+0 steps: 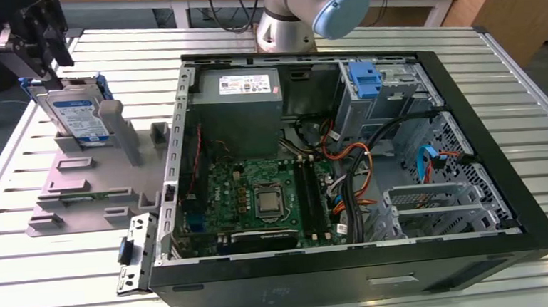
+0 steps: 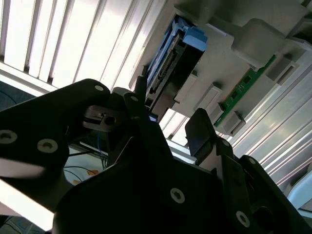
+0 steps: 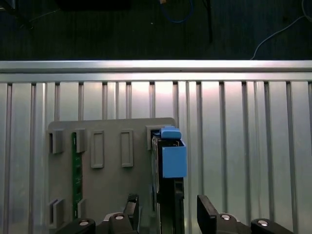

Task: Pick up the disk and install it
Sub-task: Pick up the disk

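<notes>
Pick step is judged in hand: the disk [image 1: 79, 114] is stood upright in the grey holder [image 1: 81, 190] at 9 o'clock of the open case [image 1: 504, 182], straddled by the gripper [image 1: 40, 64] with fingers [image 3: 207, 213] spread wide, so a squared closure on its sides is called for.

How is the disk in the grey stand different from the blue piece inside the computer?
The disk stands upright in the grey stand, outside the computer; the blue piece sits inside it. The disk frames a silver drive with a label; the blue piece holds no drive. Both have blue plastic.
</notes>
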Robot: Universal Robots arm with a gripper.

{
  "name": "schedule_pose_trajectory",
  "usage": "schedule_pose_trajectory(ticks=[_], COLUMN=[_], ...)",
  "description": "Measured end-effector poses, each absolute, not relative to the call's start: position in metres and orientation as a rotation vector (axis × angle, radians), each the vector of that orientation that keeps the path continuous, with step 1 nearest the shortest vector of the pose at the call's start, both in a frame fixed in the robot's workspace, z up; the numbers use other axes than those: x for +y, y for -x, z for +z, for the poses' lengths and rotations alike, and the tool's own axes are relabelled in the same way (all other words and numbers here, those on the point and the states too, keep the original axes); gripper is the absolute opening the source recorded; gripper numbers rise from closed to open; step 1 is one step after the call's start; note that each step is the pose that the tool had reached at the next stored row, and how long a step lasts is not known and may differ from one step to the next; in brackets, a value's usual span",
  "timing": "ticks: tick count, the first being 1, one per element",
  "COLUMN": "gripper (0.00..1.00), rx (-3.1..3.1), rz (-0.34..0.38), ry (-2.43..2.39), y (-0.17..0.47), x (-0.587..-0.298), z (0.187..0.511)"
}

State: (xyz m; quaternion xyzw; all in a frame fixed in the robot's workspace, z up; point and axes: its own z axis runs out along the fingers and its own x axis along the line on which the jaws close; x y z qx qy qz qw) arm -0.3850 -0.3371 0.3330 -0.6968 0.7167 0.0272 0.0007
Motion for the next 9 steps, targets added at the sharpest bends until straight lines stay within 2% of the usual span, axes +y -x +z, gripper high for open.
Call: schedule_pose_trajectory(ticks=[9], gripper=[0.59], rx=[2.234], rz=[0.065], ry=[2.187], y=[0.39], x=[-0.337], z=[0.319])
